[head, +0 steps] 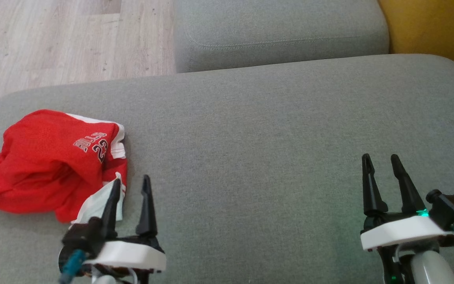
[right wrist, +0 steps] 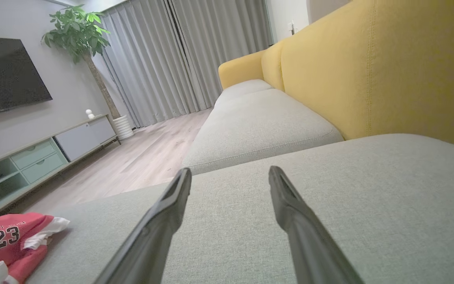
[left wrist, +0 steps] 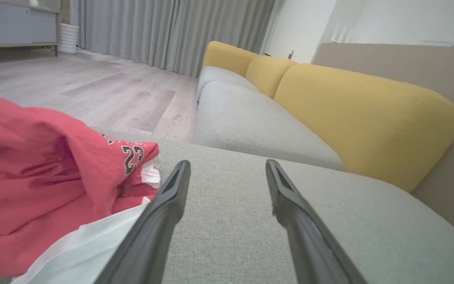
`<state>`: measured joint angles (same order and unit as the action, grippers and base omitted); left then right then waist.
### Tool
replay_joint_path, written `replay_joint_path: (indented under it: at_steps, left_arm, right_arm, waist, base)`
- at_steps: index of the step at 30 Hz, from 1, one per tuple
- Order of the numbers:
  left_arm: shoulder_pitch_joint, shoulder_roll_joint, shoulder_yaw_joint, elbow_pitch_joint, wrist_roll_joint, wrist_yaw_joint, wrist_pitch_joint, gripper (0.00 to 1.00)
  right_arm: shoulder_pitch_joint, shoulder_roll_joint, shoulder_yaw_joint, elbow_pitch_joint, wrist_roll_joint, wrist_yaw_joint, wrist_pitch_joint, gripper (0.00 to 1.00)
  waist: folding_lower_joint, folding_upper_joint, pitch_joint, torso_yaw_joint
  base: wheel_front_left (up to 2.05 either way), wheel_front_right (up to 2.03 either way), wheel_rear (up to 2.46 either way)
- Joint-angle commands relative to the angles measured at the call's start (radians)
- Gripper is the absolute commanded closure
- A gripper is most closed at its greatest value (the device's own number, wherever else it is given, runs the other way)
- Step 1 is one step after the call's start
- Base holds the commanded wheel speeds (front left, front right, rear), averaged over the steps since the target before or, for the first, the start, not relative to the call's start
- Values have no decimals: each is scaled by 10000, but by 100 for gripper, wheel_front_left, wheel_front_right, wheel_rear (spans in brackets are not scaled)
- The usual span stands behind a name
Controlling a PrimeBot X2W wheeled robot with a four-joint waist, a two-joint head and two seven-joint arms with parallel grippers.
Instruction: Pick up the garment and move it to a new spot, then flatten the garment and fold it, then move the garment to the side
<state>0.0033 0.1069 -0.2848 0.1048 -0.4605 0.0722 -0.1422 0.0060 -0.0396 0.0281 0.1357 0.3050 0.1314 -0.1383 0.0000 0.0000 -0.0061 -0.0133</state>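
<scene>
Head view, looking down on a wide grey sofa seat cushion [head: 250, 138] that takes up most of the picture. A second grey cushion [head: 278, 31] sits beyond it at the top. A yellow backrest [head: 436, 27] shows in the top right corner and pale wooden floor [head: 53, 39] in the top left.

At the left end of the wide cushion lies the garment, a red basketball jersey [head: 49, 161] with white trim. It is bunched in a loose, rumpled heap, and its printed team name and number 23 [head: 101, 152] face up.

The left gripper [head: 131, 180] sits at the lower left with its two dark fingers spread wide and nothing between them. Its outer finger overlaps the jersey's white edge here. In the left wrist view that finger runs just beside the white fabric, and actual contact cannot be confirmed.

The right gripper [head: 380, 157] is at the lower right, well apart from the jersey, above bare cushion. Its jaws are equally wide and empty.

Judging by this layout, the task has barely begun. The jersey is crumpled and ungrasped, so every step appears to remain: picking it up and moving it to a new spot, flattening, folding, then moving it aside. The open stretch of cushion between the grippers looks like a likely place to spread it.
</scene>
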Motion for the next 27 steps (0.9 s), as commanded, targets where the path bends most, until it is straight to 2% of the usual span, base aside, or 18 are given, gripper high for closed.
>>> replay_joint_path:
  at_steps: [1,7,12,19,22,25,27]
  left_arm:
    - [-562,184,76,-375,377,116,-122,0]
    - [-752,544,-659,-350,1374,702,-298,0]
    - [-905,778,-1249,-299,2052,1398,-444,0]
    - [-890,816,-1544,-677,2038,1656,-649,0]
    - [-622,515,-1144,-901,1623,1541,-737,0]
    - [-334,146,-623,-1060,1329,989,-825,0]
    - [-170,-49,-303,-1091,1386,562,-883,0]
  right_arm:
    - [-289,-86,157,-409,-338,-5,-153,0]
    - [-251,-89,349,-521,-1373,-6,-330,0]
    - [-226,-92,382,-649,-2069,-6,-478,0]
    - [-126,-96,499,-793,-2310,-6,-683,0]
    - [-63,-98,481,-829,-1931,-7,-772,0]
    - [34,-99,388,-743,-1124,-7,-861,0]
    - [63,-100,408,-719,-999,-7,-920,0]
  waist:
    - [0,0,-5,15]
    - [0,0,-15,57]
    - [0,0,3,56]
    - [0,0,56,57]
    - [0,0,58,43]
    - [0,0,45,24]
    - [0,0,26,27]
  base:
    - [0,0,0]
    - [0,0,0]
    - [0,0,0]
    - [0,0,0]
    - [0,0,0]
    - [0,0,0]
    - [0,0,0]
